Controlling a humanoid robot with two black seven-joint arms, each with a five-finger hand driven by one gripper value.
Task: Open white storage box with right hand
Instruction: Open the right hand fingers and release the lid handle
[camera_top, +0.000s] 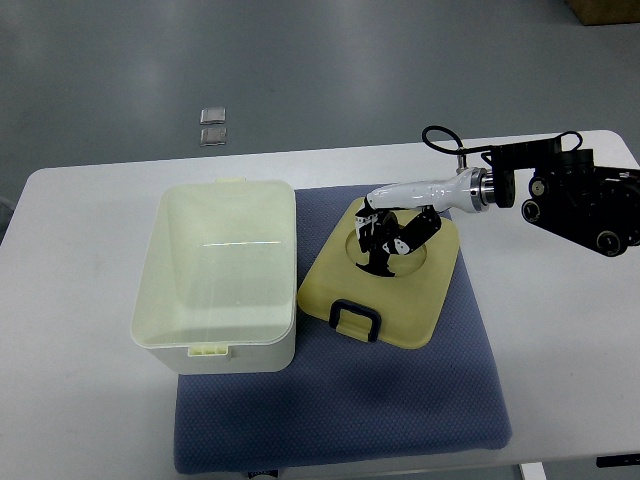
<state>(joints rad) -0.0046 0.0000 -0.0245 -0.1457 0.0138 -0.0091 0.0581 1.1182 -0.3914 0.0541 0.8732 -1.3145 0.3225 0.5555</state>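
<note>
The white storage box (225, 275) stands open on the left part of the blue mat (340, 400), and its inside shows empty. Its pale yellow lid (420, 290) is just above the mat, right of the box, with a dark latch handle (354, 320) at its near edge. My right hand (390, 238) reaches in from the right edge and rests over the round recess in the lid's top. Its black fingers (372, 232) are curled down onto the lid; I cannot tell whether they still grip it. The left arm is out of view.
The white table (80, 400) carries the mat. Two small clear square items (213, 125) lie on the grey floor beyond the table's far edge. My right arm's black wrist unit (580, 195) and cable hang over the table's right side.
</note>
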